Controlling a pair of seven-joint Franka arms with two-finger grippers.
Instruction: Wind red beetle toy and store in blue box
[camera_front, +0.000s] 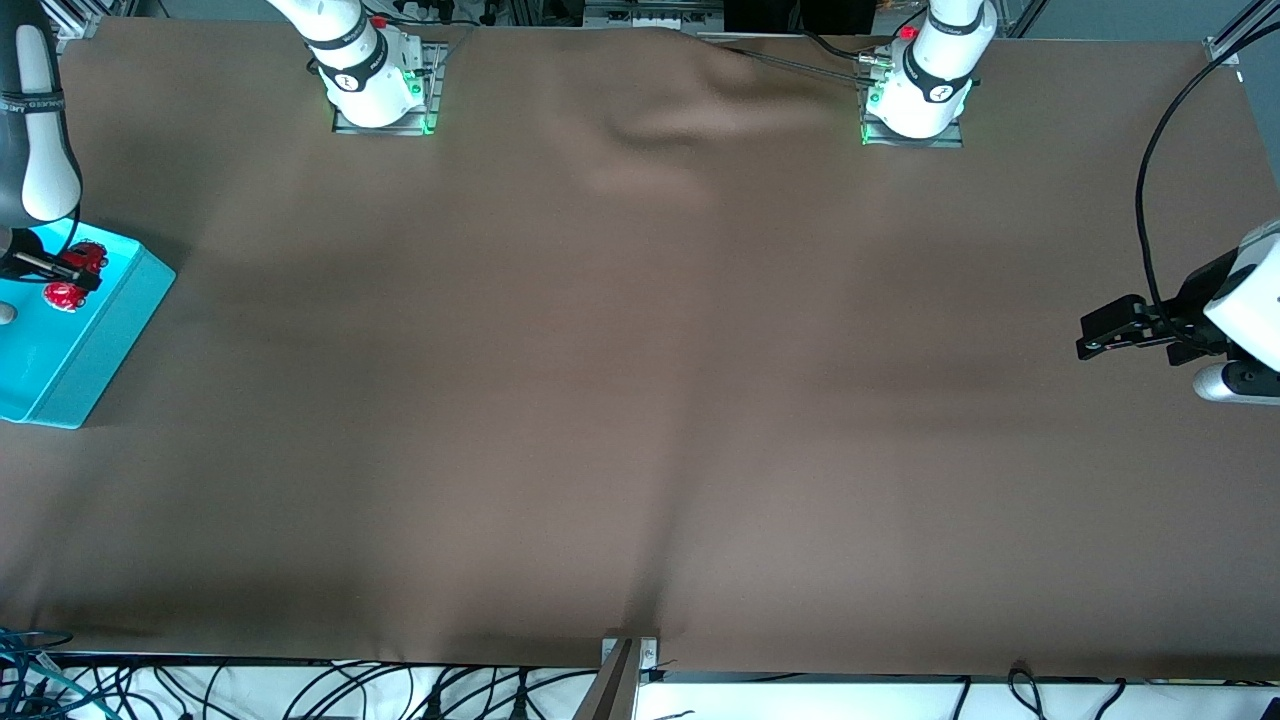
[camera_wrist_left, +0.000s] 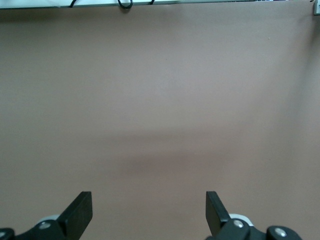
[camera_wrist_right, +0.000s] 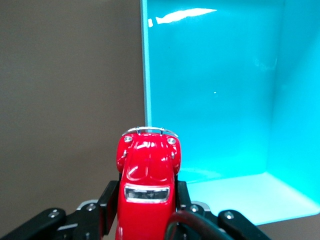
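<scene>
The red beetle toy hangs over the rim of the blue box, at the box's end farther from the front camera. My right gripper is shut on the toy's sides, and a black finger shows on each flank. The box stands at the right arm's end of the table, and the part of its cyan inside that shows is bare. My left gripper waits open over bare cloth at the left arm's end, nothing between its fingers.
A brown cloth covers the table, with a raised fold between the two arm bases. Loose cables hang below the table edge nearest the front camera.
</scene>
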